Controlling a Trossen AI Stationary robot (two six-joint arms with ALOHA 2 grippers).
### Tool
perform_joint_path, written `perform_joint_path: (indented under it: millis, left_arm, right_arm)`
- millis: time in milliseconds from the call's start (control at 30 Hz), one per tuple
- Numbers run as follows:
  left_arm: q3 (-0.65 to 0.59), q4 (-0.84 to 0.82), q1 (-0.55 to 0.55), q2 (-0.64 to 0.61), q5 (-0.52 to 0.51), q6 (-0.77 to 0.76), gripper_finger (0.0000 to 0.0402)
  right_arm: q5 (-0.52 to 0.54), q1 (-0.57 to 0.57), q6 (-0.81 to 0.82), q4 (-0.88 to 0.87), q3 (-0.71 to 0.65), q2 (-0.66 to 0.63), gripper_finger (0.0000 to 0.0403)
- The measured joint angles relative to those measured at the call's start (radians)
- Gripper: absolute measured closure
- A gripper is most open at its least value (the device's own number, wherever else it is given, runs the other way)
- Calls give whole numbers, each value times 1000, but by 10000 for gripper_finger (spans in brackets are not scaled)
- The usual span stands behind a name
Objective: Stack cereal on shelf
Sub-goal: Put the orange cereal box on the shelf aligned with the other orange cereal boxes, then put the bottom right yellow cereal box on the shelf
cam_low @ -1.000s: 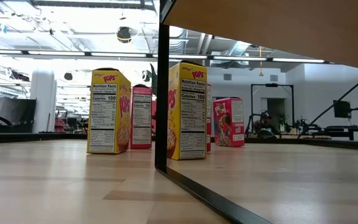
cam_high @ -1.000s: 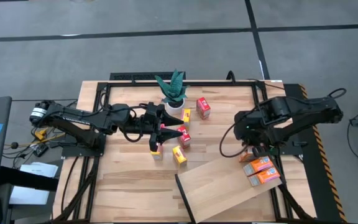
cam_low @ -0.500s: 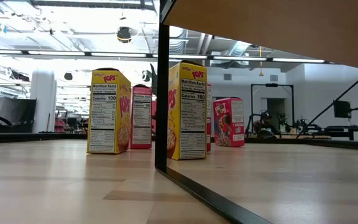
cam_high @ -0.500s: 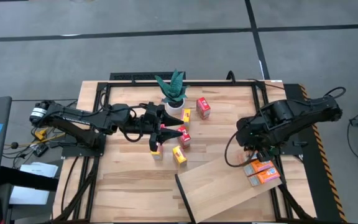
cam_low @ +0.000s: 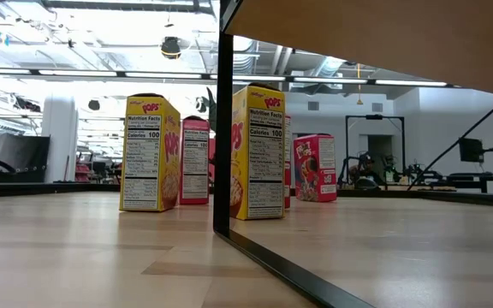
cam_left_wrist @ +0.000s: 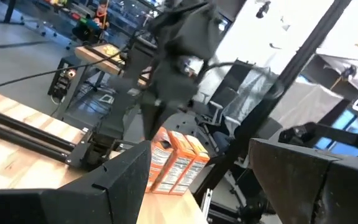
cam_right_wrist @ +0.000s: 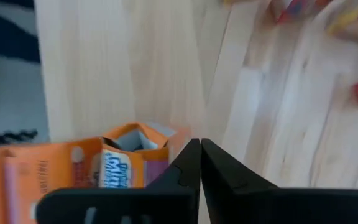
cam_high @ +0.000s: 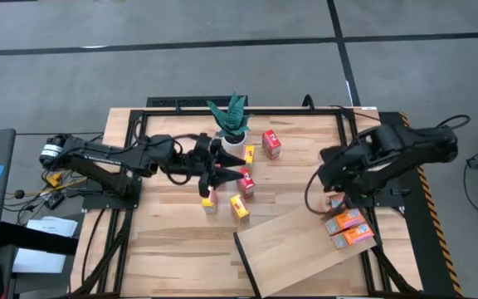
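The shelf [cam_high: 305,249] lies skewed on the table [cam_high: 164,241], long axis diagonal. Three orange cereal boxes [cam_high: 349,228] stand upright at its far-right corner, in a row along that edge. The right tool [cam_high: 335,202], pressed together and empty, hovers beside them: placement looks complete. The left tool [cam_high: 222,176], spread, waits over loose boxes [cam_high: 239,207]; next, grip one.

plant: I see a green potted plant [cam_high: 230,119] in a white pot, just beyond the left tool's tip
tabletop: planked wood [cam_high: 164,241] under both tools
frame: black bars [cam_high: 247,110] along the table's far edge
floor: grey, with dark seams [cam_high: 222,50]
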Motion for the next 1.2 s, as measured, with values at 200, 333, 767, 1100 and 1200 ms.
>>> perform_joint_path:
  millis: [200, 333, 767, 1100, 1200]
  left_arm:
    - [0, -2, 44, 0, 69, -48, 141]
    - [0, 1, 60, 0, 86, -52, 141]
    - [42, 46, 119, 0, 202, -124, 141]
    - [282, -500, 190, 7, 100, 47, 141]
    - [311, -588, 195, 18, 51, 155, 141]
  right_arm:
    - [5, -12, 3, -22, 153, 0, 361]
    - [2, 2, 9, -13, 231, -16, 374]
    - [26, 74, 141, 44, 276, -166, 363]
    - [174, 74, 291, 88, 254, -285, 355]
    - [219, 74, 302, 85, 222, -308, 344]
